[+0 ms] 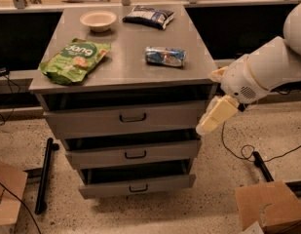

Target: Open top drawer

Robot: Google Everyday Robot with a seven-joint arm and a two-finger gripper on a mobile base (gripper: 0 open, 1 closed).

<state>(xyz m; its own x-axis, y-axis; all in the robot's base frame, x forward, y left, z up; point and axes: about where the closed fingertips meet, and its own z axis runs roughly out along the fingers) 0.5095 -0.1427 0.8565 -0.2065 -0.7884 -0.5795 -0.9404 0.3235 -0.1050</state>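
1. The top drawer (91, 122) sat directly under the grey cabinet top (125, 72), above the middle drawer (91, 157) and the bottom drawer (106, 189). A dark gap ran along its upper edge.
2. Its front looked pulled out, though from this angle I could not be sure.
3. The small dark handle (133, 117) was at the centre of that front, with nothing on it.
4. My gripper (205, 126) hung at the right end of the top drawer's front, by the cabinet's right front corner and well apart from the handle.
5. It was tilted down and to the left from my white wrist, with its cream tip overlapping the drawer's right edge. I could not tell whether it touched the metal.
6. My gripper was open. It grasped nothing that I could see.
7. On the cabinet top lay a green snack bag (74, 60) at the front left, a pale bowl (98, 19) behind it, a dark bag (148, 16) at the back and a blue can (165, 56) towards the right.
8. On the speckled floor, a black bar (45, 174) lay left of the drawers. A cardboard box (269, 206) stood at the lower right, and a thin cable (237, 150) ran below my arm.
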